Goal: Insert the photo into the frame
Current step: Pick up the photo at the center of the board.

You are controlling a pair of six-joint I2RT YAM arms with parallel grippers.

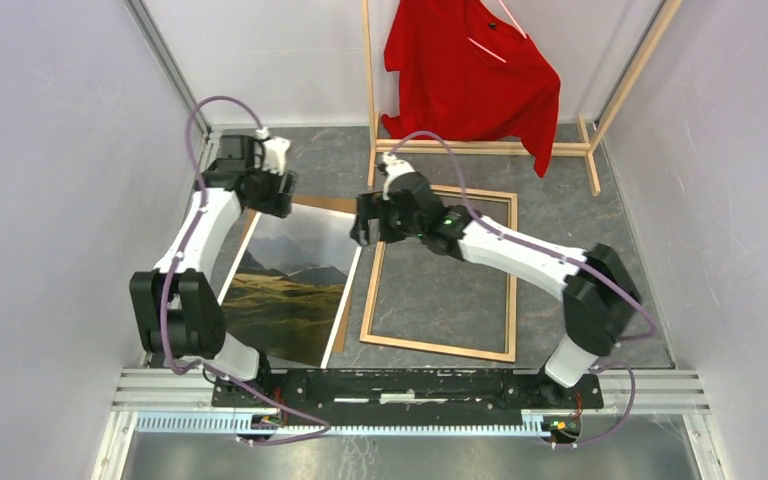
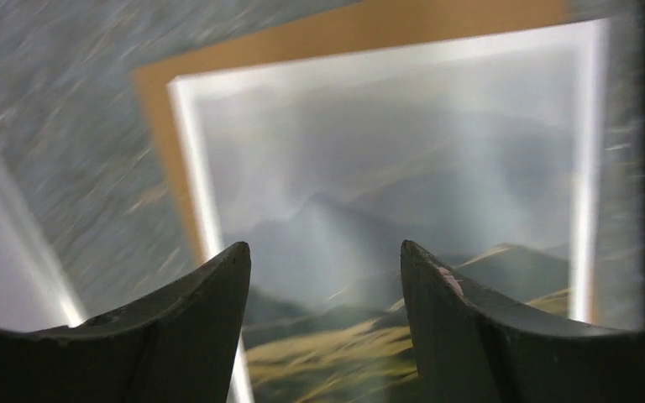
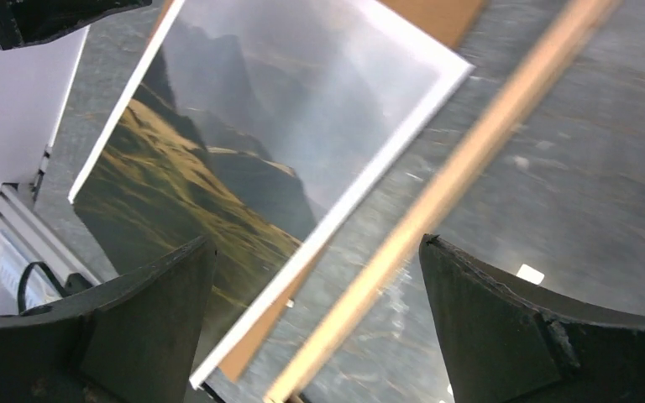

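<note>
The photo (image 1: 285, 290), a mountain landscape with a white border, lies picture side up on the left of the table, on a brown backing board (image 1: 325, 205). The frame (image 1: 438, 345) lies flat to its right, light wood side up. My left gripper (image 1: 278, 195) hovers open over the photo's far end. In the left wrist view the left gripper (image 2: 323, 248) has only the photo (image 2: 386, 151) below its spread fingers. My right gripper (image 1: 365, 232) is open above the gap between the photo (image 3: 285, 101) and the frame's left rail (image 3: 462, 159), and holds nothing.
A wooden clothes rack (image 1: 480, 147) with a red shirt (image 1: 470, 70) stands at the back, just beyond the frame. White walls close in on the left and right. A metal rail (image 1: 410, 385) carries both arm bases at the near edge.
</note>
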